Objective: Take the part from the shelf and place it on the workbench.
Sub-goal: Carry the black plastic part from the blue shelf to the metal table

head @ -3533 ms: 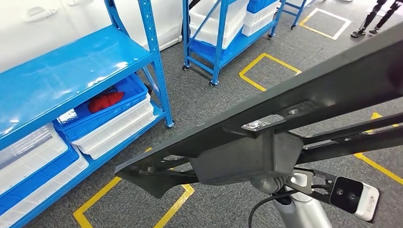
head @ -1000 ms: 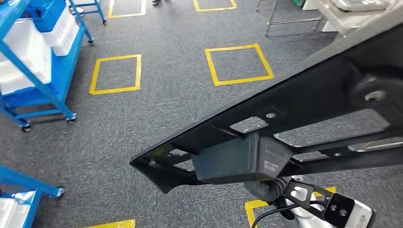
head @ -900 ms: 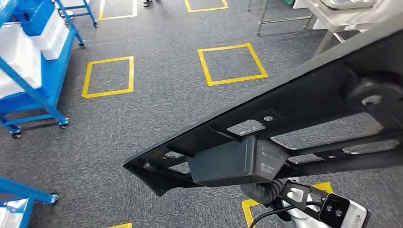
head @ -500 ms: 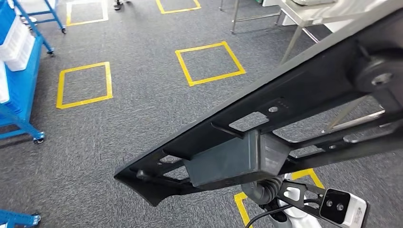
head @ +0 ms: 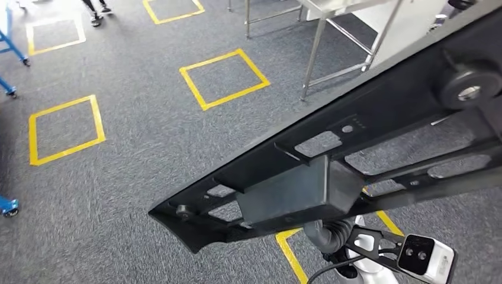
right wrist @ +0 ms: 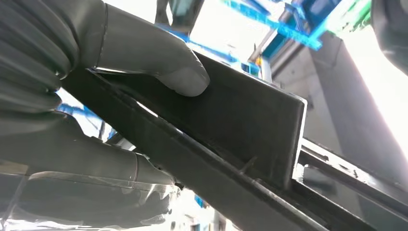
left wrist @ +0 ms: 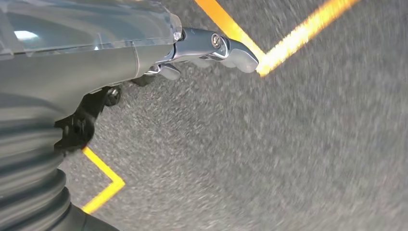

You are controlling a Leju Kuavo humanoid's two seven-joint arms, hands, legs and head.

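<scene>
A long black frame-like part [head: 379, 118] with a box-shaped block [head: 290, 195] on its underside crosses the head view from lower left to upper right, above the floor. My right hand [right wrist: 72, 96] grips the part [right wrist: 240, 130], its thumb [right wrist: 159, 62] pressed flat on the block and the fingers wrapped under the rail. In the head view that arm's wrist [head: 331, 234] comes up beneath the block. My left hand [left wrist: 144, 53] hangs over grey carpet, holding nothing, with one metal finger [left wrist: 226, 45] stretched out. A steel workbench [head: 331, 5] stands at the upper right, its legs [head: 312, 53] on the carpet.
Yellow taped squares [head: 224, 77] mark the grey carpet. A person's feet [head: 95, 9] show at the top left. Blue shelf frame ends and a caster [head: 7, 207] sit at the left edge. A white cabinet [head: 408, 23] stands behind the workbench legs.
The camera has swung right: the blue shelves slid off to the left and the workbench legs came into view. The part stays gripped in my right hand.
</scene>
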